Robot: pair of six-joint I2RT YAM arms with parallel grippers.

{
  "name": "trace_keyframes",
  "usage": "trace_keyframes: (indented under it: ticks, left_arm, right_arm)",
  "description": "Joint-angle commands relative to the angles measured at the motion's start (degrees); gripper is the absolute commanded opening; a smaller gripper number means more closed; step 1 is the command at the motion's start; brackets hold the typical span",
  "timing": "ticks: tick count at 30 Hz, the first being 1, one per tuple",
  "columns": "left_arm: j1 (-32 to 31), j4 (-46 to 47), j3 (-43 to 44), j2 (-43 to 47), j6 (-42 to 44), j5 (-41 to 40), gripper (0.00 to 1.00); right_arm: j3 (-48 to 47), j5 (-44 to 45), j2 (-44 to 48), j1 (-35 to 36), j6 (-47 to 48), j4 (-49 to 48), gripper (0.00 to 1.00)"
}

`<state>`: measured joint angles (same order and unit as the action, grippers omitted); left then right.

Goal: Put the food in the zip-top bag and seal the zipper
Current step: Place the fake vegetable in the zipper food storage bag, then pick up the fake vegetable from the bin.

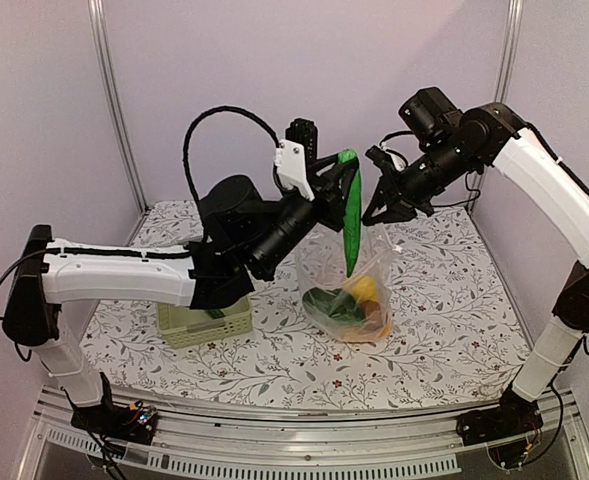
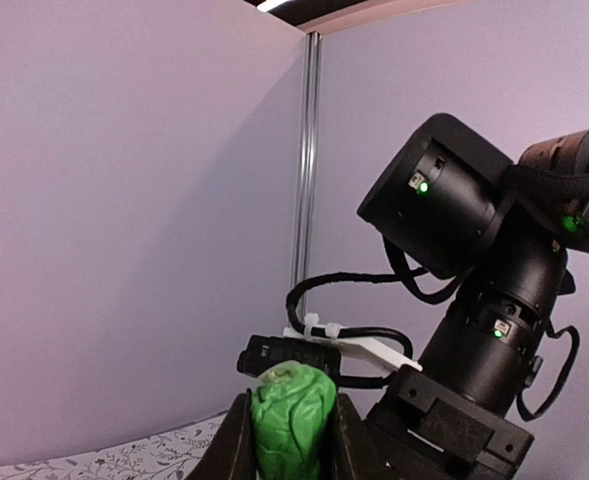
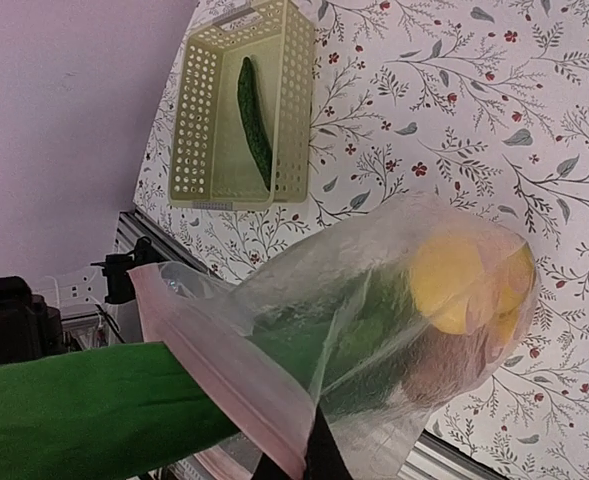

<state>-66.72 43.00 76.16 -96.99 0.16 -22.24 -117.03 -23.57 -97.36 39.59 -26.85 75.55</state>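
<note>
Green vegetable (image 1: 351, 220), tip inside zip-top bag (image 1: 382, 265), left tool (image 1: 344, 165) clamping top, basket (image 1: 204, 325) half-hidden

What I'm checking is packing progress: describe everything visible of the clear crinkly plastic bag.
The clear crinkly plastic bag hangs open from the right gripper, pinched near its unsealed pale pink zipper strip. Its bottom seems to rest on the floral tablecloth. Inside: a yellow lemon, a dark green piece, orange pieces. A long bright green vegetable, held by the left gripper, pokes into its mouth.
</note>
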Motion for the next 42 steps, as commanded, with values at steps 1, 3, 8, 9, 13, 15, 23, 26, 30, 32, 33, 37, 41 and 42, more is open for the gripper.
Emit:
trace_keyframes:
  ticks: [1, 3, 8, 9, 13, 15, 23, 26, 30, 32, 33, 37, 41, 42]
  left_arm:
    - [-2.72, 13.86, -4.91, -3.26, 7.12, -5.94, 0.00]
    - [-3.39, 15.38, -5.48, -4.43, 8.63, -6.81, 0.00]
    - [-4.62, 13.60, -6.58, -5.99, 12.81, -8.74, 0.08]
    - [-5.07, 13.79, -7.12, -5.94, 14.07, -9.40, 0.12]
    - [-6.18, 6.15, -6.36, -3.34, 14.58, -12.12, 0.55]
    - [-6.12, -3.04, -3.78, -0.85, 11.78, -9.01, 0.64]
    - [-5.81, -33.85, 8.08, 6.34, -6.07, -7.85, 0.72]
    - [-5.28, -45.03, 10.29, 9.29, -10.31, -9.99, 0.72]
    - [-3.73, -55.88, 9.70, 13.08, -14.70, -10.83, 0.71]
    - [-2.09, -61.29, 9.40, 14.78, -18.01, -11.55, 0.70]
    - [-0.82, -66.11, 9.56, 15.42, -21.12, -12.78, 0.70]
    - [7.87, -78.69, 7.62, 18.58, -36.62, -11.05, 0.64]
    - [14.32, -88.34, 3.07, 21.28, -52.94, -10.50, 0.55]
    - [15.68, -90.06, 2.05, 21.72, -55.78, -10.23, 0.54]
  right_arm:
    - [0.82, -3.41, 1.16, -1.98, -2.18, -2.39, 0.00]
    - [1.24, -3.67, 1.36, -3.07, -2.33, -2.34, 0.00]
    - [2.41, -4.45, 1.94, -3.91, -2.09, -3.61, 0.00]
    - [2.56, -4.46, 1.99, -4.03, -2.07, -3.98, 0.00]
    - [3.15, -4.33, 2.50, -5.18, -1.51, -5.44, 0.00]
    - [4.01, -4.40, 2.77, -5.38, -1.16, -6.34, 0.00]
    - [9.63, -3.87, 5.76, -5.49, -0.70, -10.05, 0.00]
    - [9.92, -4.02, 6.08, -5.49, 0.21, -10.22, 0.00]
    - [10.88, -3.23, 6.76, -5.48, 0.82, -11.27, 0.00]
    - [10.90, -2.12, 7.30, -5.49, 0.98, -11.29, 0.00]
    - [10.87, -1.61, 7.35, -5.49, 1.13, -11.28, 0.00]
    - [11.10, -0.91, 7.44, -5.73, 1.49, -11.75, 0.00]
    - [11.30, -1.79, 6.80, -5.94, 1.62, -12.72, 0.00]
    - [11.34, -2.09, 6.70, -5.95, 1.63, -13.03, 0.00]
